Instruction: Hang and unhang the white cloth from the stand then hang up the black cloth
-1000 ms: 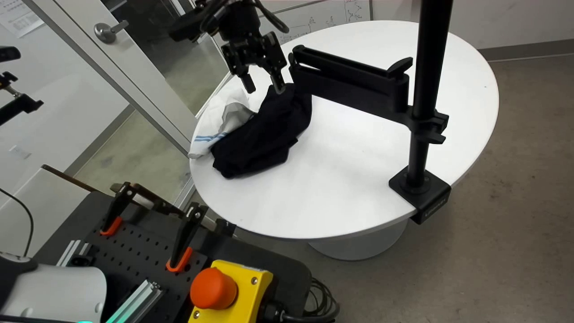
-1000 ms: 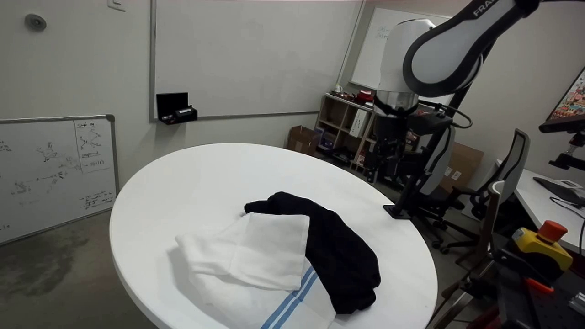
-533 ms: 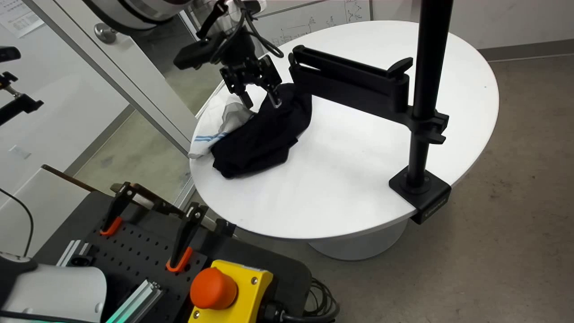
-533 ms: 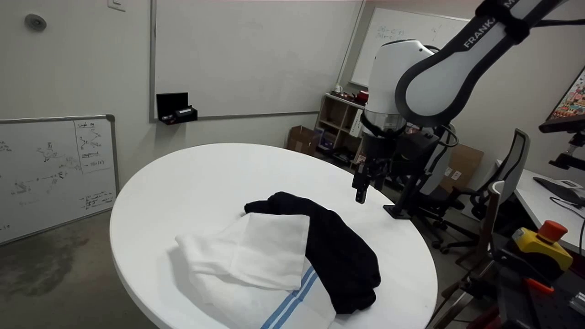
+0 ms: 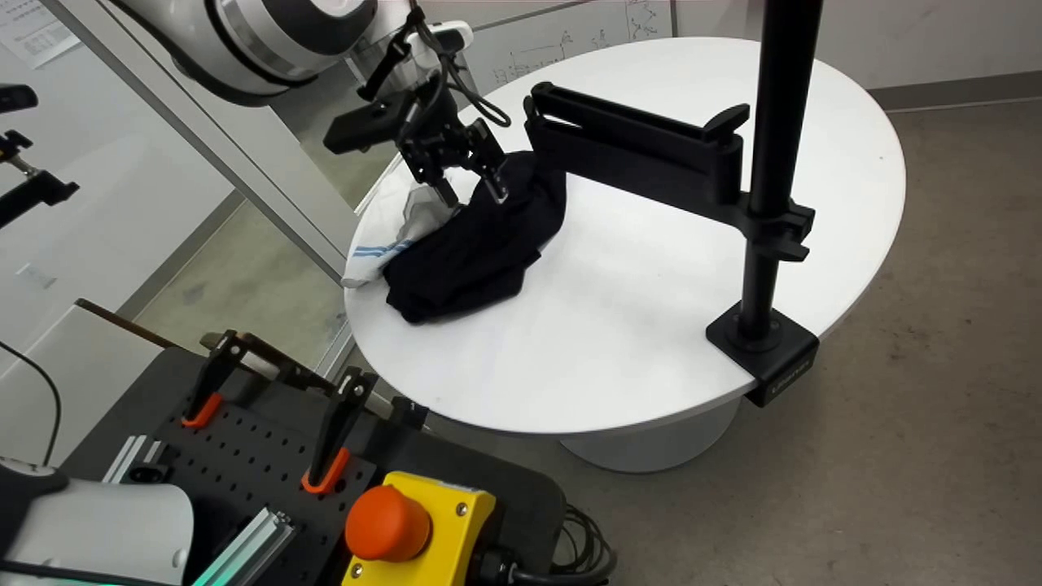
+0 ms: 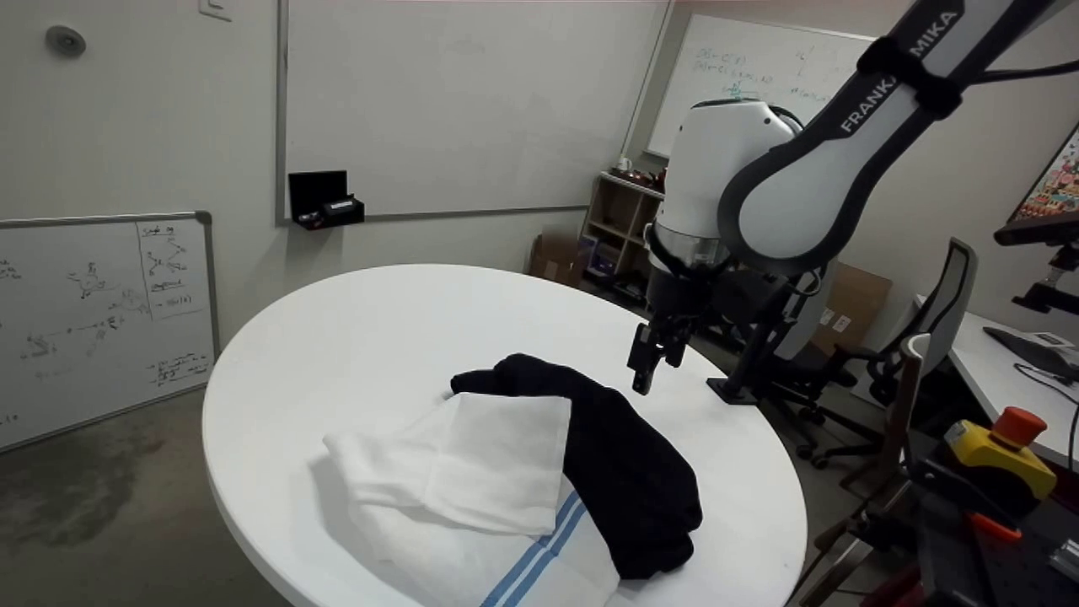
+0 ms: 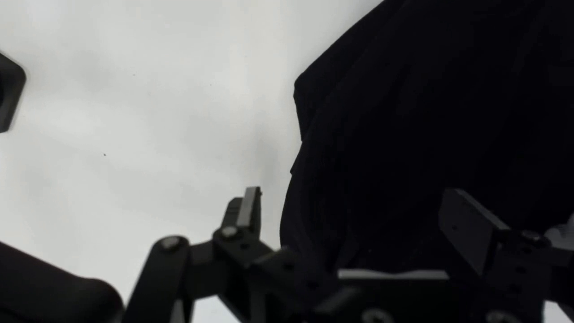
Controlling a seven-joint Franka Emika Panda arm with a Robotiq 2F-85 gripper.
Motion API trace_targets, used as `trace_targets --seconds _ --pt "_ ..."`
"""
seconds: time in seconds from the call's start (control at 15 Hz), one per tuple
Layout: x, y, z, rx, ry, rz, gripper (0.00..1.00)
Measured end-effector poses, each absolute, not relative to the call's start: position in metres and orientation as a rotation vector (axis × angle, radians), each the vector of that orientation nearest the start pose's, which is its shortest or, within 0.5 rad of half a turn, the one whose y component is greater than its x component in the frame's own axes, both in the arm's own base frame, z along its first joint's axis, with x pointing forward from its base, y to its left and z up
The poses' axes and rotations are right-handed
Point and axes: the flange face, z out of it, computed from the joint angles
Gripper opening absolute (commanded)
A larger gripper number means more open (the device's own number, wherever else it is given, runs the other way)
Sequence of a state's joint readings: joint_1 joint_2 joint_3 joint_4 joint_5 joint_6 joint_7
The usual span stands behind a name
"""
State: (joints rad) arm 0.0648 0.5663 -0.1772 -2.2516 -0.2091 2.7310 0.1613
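The black cloth [image 5: 480,260] lies bunched on the white round table, in both exterior views [image 6: 628,480]. It fills the right of the wrist view [image 7: 412,112]. The white cloth [image 5: 395,207] with blue stripes lies beside it and partly over it [image 6: 480,472]. The stand [image 5: 773,138] is clamped at the table edge, its flat arm [image 5: 635,155] bare. In an exterior view its base [image 6: 732,391] shows behind my arm. My gripper [image 5: 474,198] is open and empty above the black cloth [image 6: 657,371]. In the wrist view its fingers [image 7: 352,197] are wide apart, one over bare table.
The stand's arm reaches over the table close to my gripper. The round table [image 5: 619,350] has its edge near the cloths. A yellow box with a red button [image 5: 440,529] and clamps [image 5: 335,431] sit on a dark cart. A dark shape [image 7: 49,287] fills the wrist view's lower left.
My gripper has moved down toward the black cloth, and leftward in one of the exterior views. Its fingers have stayed open. The cloths and the stand have not moved.
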Motion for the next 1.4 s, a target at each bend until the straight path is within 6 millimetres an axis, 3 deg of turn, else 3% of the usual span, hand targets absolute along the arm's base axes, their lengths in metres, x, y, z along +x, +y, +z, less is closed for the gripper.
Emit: trace_targets --seconds 0.33,0.4,0.53,1.07,1.4 --pt "0.52 -0.036 0.088 -3.316 0.064 0.074 1.0" --pt "0.521 -0.033 0.084 -3.316 0.077 0.07 0.75" --pt "0.523 -0.029 0.075 -3.318 0.103 0.075 0.67" --pt "0.532 -0.027 0.047 -3.333 0.162 0.096 0.04" --pt "0.535 -0.028 0.039 -3.341 0.161 0.101 0.01"
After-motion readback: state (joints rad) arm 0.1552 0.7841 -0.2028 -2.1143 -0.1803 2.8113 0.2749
